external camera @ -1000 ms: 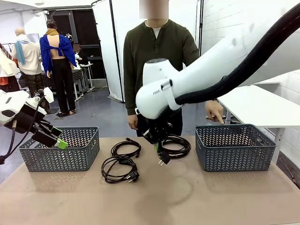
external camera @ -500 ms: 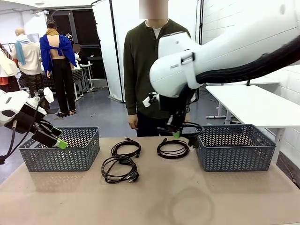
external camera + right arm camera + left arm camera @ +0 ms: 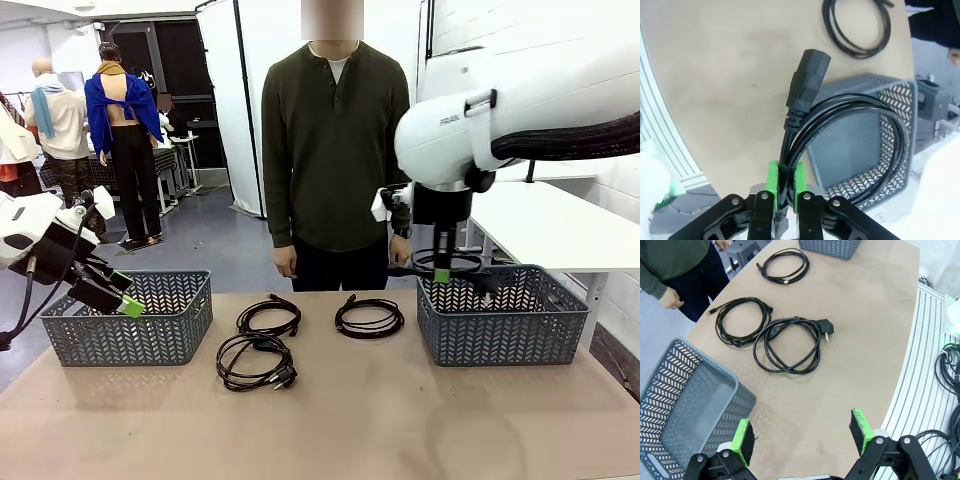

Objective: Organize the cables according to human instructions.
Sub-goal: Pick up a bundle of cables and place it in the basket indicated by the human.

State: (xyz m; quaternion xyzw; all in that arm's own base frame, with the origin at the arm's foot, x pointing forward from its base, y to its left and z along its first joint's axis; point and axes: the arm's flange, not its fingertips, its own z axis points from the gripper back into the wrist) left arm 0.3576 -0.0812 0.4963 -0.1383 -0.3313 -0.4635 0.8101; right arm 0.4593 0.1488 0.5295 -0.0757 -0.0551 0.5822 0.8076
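Two tools: right tool point(image 3: 785, 172) clamped on cable point(image 3: 807, 82); left tool point(image 3: 801, 435) apart. Right arm point(image 3: 520, 110) lettering "FRAN".

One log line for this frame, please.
right gripper: shut on cable, over right basket edge | left gripper: open, by left basket | table: three coiled cables | person: standing far side

Lit brightly and evenly from above. Soft, pale shadows beneath the grey basket point(image 3: 130, 325) and the cables point(image 3: 258, 362) on the table point(image 3: 420, 430). Sharp in the front view except the moving right gripper and its cable. Curved by wide-angle distortion toward both wrist views' edges.
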